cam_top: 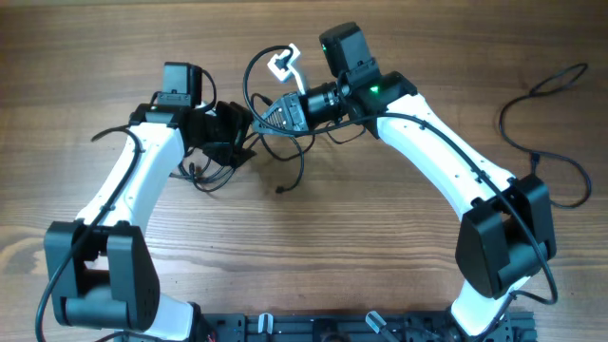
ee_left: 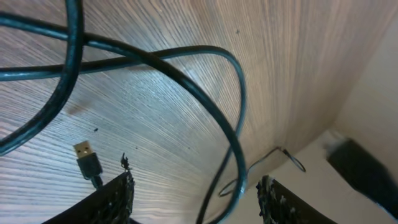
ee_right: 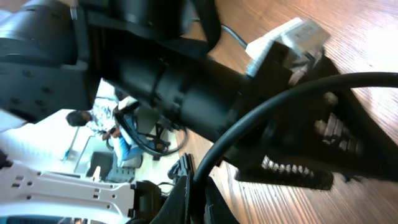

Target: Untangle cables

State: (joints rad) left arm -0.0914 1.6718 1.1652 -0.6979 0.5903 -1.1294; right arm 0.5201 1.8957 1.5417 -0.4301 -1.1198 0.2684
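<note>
Black cables [cam_top: 207, 174] are being held in a loose tangle at the far middle of the wooden counter [cam_top: 380, 237], where the two arms are being brought close together. The tangle is being spread below and beside the left pincer [cam_top: 231, 128], with one loop being carried up toward the right pincer's white camera mount and one strand being trailed down toward the near side, ending in a small plug. The right pincer [cam_top: 271, 116] is being kept just beside the left one. In the left wrist view, the left pincer [ee_left: 196, 202] is being shown with its fingers [ee_left: 115, 199] well apart and nothing clamped, while a cable [ee_left: 239, 93] is being passed in a wide arc through the gap between them; a USB plug [ee_left: 87, 160] is being seen lying on the wood near the left finger. In the right wrist view, the right pincer [ee_right: 198, 196] is being shown closed on a cable [ee_right: 261, 115] that is being arched up and away to the right, with the left pincer's white camera mount beyond it. A separate black cord [cam_top: 518, 142] is being left lying in curves at the right of the counter, well apart from the tangle.
</note>
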